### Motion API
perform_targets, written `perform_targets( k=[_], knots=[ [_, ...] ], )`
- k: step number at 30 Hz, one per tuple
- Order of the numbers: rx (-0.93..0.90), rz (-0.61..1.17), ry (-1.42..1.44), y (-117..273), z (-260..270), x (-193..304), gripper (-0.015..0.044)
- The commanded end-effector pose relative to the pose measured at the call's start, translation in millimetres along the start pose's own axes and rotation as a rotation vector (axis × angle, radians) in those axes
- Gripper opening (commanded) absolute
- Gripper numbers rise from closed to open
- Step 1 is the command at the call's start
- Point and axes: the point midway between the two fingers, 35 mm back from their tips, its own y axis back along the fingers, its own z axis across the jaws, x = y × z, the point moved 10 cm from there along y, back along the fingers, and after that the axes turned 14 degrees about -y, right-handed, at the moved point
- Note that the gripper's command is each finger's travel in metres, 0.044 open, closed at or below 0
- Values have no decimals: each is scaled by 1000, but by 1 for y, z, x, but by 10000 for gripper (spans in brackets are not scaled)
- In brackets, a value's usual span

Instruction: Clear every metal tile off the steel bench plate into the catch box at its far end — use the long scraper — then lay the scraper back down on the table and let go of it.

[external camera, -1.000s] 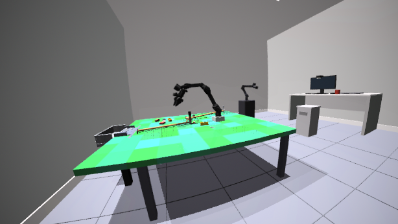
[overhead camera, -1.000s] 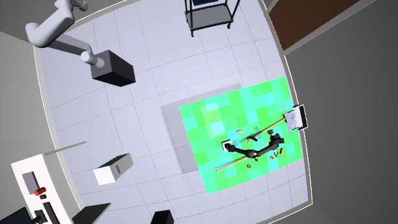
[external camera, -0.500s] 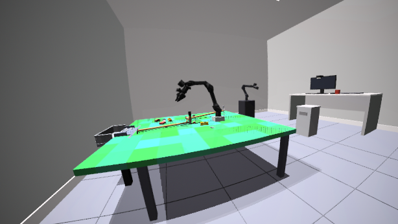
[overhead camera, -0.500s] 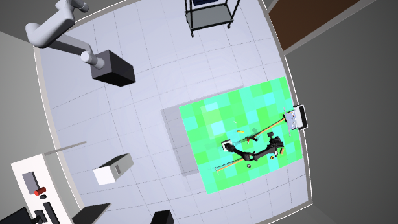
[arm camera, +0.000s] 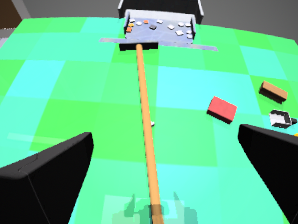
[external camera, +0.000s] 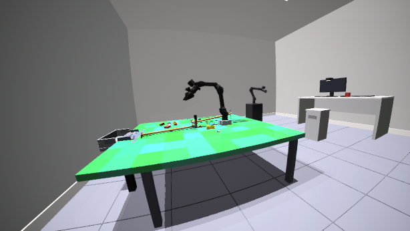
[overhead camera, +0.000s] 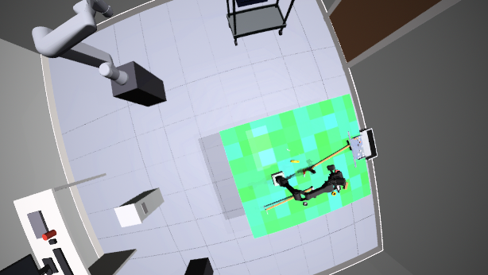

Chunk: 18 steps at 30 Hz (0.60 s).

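Our pincer (external camera: 187, 97) (arm camera: 166, 135) is spread wide above the table (external camera: 200, 141) (arm camera: 110, 117) with nothing between its fingers. Below us the long scraper (overhead camera: 331, 155) (external camera: 167, 130) (arm camera: 145, 112) lies on the tabletop, its black head at the near edge of the steel plate (overhead camera: 358, 149) (external camera: 131, 136) (arm camera: 159, 36). We see several small tiles (arm camera: 179, 33) scattered in the catch box (overhead camera: 372, 144) (external camera: 106, 144) (arm camera: 199, 11) just beyond that plate. A red block (arm camera: 222, 109) sits to the right of the scraper's handle in the wrist view.
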Motion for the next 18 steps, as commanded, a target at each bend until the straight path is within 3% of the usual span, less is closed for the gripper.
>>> perform_targets(
  k=[1, 18],
  knots=[
    [1, -29, -10, 13, -2, 4, 440],
    [-13, -159, -29, 64, -7, 20, 440]
  ],
)
